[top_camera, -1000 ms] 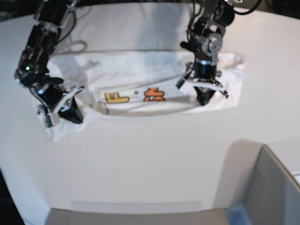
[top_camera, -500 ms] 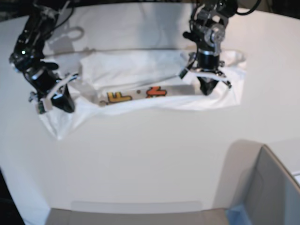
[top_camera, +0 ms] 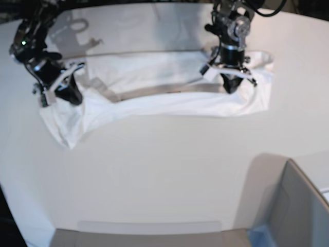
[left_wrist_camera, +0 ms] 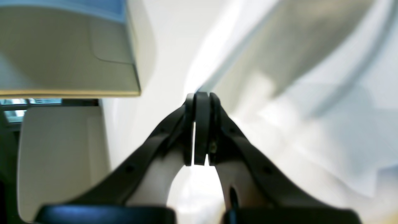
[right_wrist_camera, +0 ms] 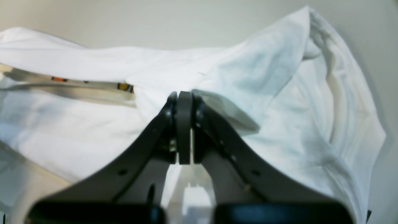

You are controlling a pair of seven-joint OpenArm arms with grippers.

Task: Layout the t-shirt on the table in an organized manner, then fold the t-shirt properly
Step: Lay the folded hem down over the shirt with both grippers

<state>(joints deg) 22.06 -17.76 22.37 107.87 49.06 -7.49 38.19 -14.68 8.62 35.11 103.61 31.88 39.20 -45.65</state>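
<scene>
We judge ourselves mid-fold: our left gripper (top_camera: 230, 87) and right gripper (top_camera: 66, 95), both clamped on the white cloth t-shirt (top_camera: 169, 100) near the white tabletop's (top_camera: 164, 170) far edge, next should lay it flat.

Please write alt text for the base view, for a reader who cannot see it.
Two robot arms hold a white t-shirt stretched sideways over a white table, each gripping one end. The right gripper holds the end at picture left, the left gripper the other. A grey box corner shows bottom right.
</scene>
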